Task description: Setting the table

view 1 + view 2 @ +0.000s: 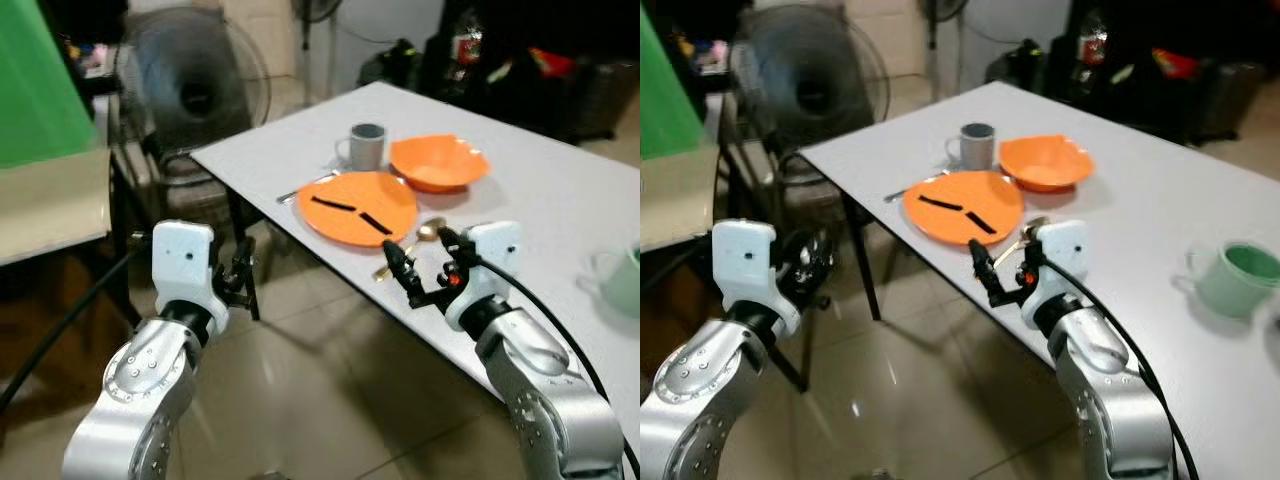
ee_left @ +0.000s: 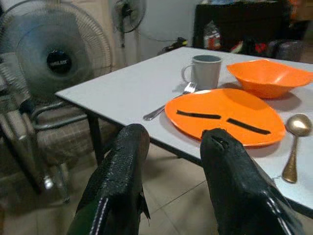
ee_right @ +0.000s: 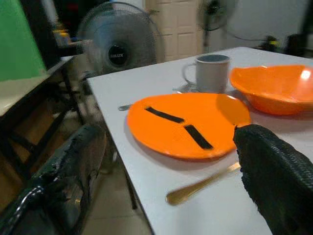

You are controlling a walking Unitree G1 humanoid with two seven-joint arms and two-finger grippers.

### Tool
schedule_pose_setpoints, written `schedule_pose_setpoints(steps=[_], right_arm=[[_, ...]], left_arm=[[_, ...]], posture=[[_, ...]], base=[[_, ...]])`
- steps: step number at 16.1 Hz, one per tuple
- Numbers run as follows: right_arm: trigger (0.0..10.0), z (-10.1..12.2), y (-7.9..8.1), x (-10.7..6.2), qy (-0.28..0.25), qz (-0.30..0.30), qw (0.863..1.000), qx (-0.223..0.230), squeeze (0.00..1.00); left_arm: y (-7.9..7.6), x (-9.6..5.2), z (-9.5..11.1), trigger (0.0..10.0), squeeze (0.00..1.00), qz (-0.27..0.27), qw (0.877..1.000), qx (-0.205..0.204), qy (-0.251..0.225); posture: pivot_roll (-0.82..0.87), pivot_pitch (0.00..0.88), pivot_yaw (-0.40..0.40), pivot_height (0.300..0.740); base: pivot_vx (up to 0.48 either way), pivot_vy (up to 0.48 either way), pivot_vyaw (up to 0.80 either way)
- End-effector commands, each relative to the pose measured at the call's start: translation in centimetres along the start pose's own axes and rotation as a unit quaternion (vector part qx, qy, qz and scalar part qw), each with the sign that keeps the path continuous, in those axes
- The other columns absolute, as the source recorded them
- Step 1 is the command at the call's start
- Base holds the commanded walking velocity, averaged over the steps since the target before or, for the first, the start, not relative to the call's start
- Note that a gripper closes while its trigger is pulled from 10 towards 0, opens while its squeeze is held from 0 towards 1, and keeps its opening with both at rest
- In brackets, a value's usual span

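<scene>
**Both hands open and empty at the counter's edge**

The white counter (image 1: 560,190) runs off toward 1 o'clock, and here the head views give what the wrists cannot: a pale green mug (image 1: 1230,277) sitting alone out at 3 o'clock, well apart from the rest of the setting. Off the counter at 11 o'clock stands a big floor fan (image 1: 195,90), with a chair (image 2: 49,132) below it beside the counter's corner; a green panel (image 1: 40,80) fills the 10 o'clock side.

On the counter, the orange plate (image 1: 357,207) lies near the front edge with two dark strips (image 3: 178,123) across it. The orange bowl (image 1: 438,161) sits just beside the plate at 1 o'clock, and the grey mug (image 1: 366,146) at its 12 o'clock. The left wrist view picks out a silver fork (image 2: 168,103) lying along the plate's far-left rim, tines near the grey mug. A gold spoon (image 2: 293,147) lies at the plate's 4 o'clock; the right wrist view catches its handle (image 3: 203,185) just beside the plate.

The right hand (image 1: 425,265) hangs over the counter's front edge just short of the spoon, fingers spread wide, gripping nothing. The left hand (image 2: 171,171) hovers over the floor off the counter, fingers parted, also empty.
</scene>
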State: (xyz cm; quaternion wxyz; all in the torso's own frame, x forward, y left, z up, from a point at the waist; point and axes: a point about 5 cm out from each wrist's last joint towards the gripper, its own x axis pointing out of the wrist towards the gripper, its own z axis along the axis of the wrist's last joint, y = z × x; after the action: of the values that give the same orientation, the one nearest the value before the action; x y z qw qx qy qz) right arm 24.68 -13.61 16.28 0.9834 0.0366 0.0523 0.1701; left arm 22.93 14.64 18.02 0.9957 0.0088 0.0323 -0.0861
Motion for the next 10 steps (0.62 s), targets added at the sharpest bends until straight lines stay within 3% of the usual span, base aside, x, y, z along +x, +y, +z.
schedule_pose_setpoints(steps=[1, 10], right_arm=[[10.0, -0.10, 0.31, 0.14, 0.002, 0.004, 1.000, 0.006, 1.00], [10.0, -0.44, 0.94, 0.36, 0.009, 0.024, 1.000, 0.009, 1.00]], left_arm=[[0.31, 0.01, 0.01, 10.0, 0.00, 0.005, 1.000, 0.006, 0.005], [0.45, 0.02, 0.06, 10.0, 0.00, 0.003, 1.000, 0.013, 0.006]], posture=[[-0.07, 0.000, 0.035, 0.740], [-0.05, 0.000, 0.023, 0.740]], base=[[0.000, 0.285, 0.00], [0.000, 0.286, 0.00]])
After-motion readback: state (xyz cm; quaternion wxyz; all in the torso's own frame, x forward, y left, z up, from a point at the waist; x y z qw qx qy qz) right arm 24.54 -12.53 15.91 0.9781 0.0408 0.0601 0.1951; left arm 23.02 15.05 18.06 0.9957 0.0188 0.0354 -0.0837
